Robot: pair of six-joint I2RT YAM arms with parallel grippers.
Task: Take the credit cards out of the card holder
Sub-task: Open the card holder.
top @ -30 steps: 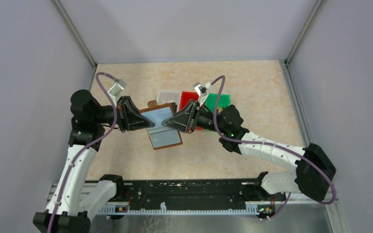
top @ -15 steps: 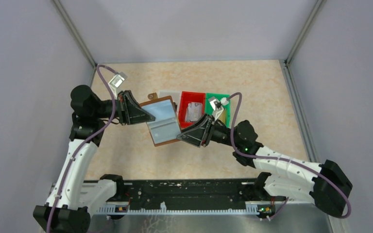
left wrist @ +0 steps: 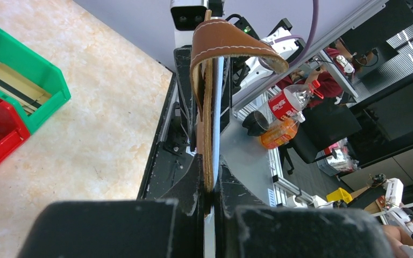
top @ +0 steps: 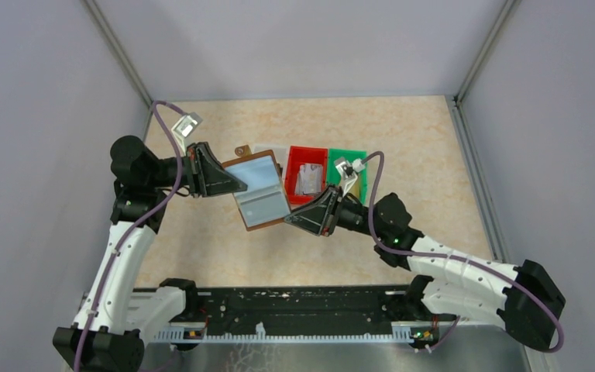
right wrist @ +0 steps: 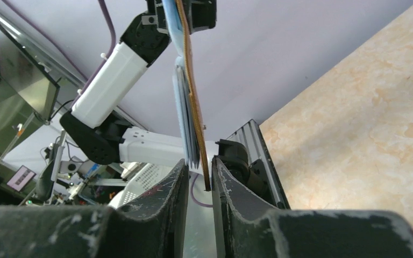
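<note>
The brown card holder point(top: 262, 195) hangs open in the air, its pale bluish sleeves facing up. My left gripper point(top: 239, 184) is shut on its upper left edge; the left wrist view shows the leather point(left wrist: 215, 43) pinched between my left gripper's point(left wrist: 209, 161) jaws. My right gripper point(top: 291, 218) is at the holder's lower right corner. In the right wrist view its jaws point(right wrist: 200, 164) stand slightly apart around the brown edge point(right wrist: 191, 80), with a gap on both sides. I cannot tell whether any card is in the sleeves. Silvery cards point(top: 307, 180) lie in the red bin.
A red bin point(top: 293, 159) and a green bin point(top: 360, 159) stand side by side to the right of the holder. The green bin point(left wrist: 43, 75) holds a gold card with a black stripe point(left wrist: 11, 88). A pale tray point(top: 267, 149) lies behind the holder. Grey walls close in the table.
My right gripper has moved from the holder's middle to the right and down to its lower right corner. The holder has swung slightly. The left gripper keeps its hold.
</note>
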